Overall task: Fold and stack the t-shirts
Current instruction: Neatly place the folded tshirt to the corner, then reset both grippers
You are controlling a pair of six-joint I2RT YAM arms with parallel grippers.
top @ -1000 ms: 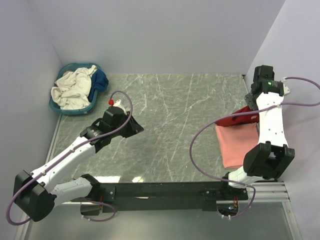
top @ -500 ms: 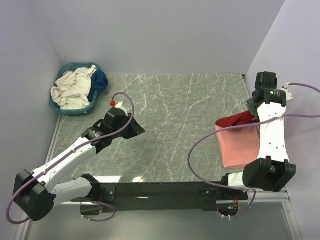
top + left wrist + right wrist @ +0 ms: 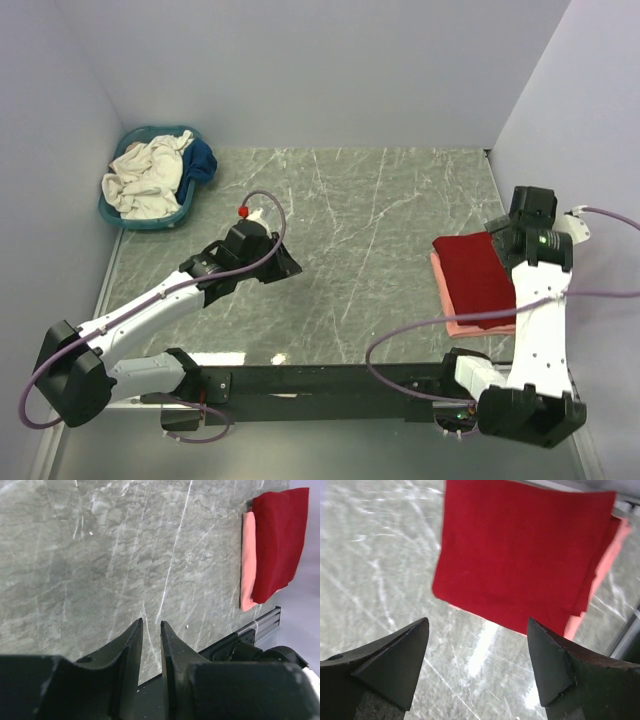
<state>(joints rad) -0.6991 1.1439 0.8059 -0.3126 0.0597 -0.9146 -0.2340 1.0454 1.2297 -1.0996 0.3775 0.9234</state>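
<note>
So the red shirt (image 3: 478, 272) is lying folded flat on top of the pink shirt (image 3: 480, 326) at the right side of the table (image 3: 350, 230), close to the right wall (image 3: 590, 120). The pink one only peeks out along the left and bottom edges of the stack. Parking the pile over there makes sense, since it leaves the whole middle of the table bare for folding the next one.

The right gripper (image 3: 477, 625) hovers above the stack with its jaws spread wide and nothing between them, so the red shirt lies on its own and that one looks done. The left gripper (image 3: 151, 624) hangs over the left-centre of the table with its jaws only a narrow slit apart and empty. It's angled across the table toward the stack, so it's probably just waiting its turn.

What's left sits in the teal basket (image 3: 152, 224) at the upper left of the top view: a bundle of cream-white shirts (image 3: 145, 175) with a dark blue shirt (image 3: 203, 160) tucked behind it, all crumpled together. The left arm is the nearer one, so the next grab is likely its job.

Stuff in the way: the right arm's purple cable (image 3: 400, 335) loops low over the bottom edge of the stack, and it could drag the pile if that arm swings out carelessly. The basket rim might also snag a tangled shirt on the way out
</note>
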